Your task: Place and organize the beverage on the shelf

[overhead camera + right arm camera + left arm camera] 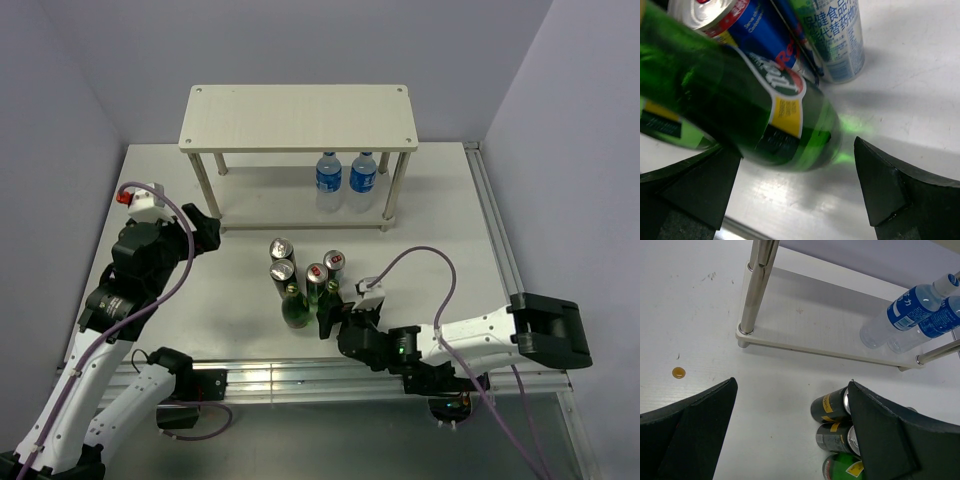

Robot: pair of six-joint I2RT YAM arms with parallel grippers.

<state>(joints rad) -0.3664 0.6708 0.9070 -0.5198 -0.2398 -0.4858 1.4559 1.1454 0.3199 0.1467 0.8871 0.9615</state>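
As water bottles occupy the shelf, cans crowd green bottles.

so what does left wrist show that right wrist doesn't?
Only left wrist: the lower board of the shelf, two water bottles on it, and two black cans. Only right wrist: the blue-silver-red cans, close up behind a green bottle. Both: the white table and a green bottle, maybe not the same one.

My left end effector is spread wide facing the shelf. Two water bottles sit on its lower board, with black cans just in front.
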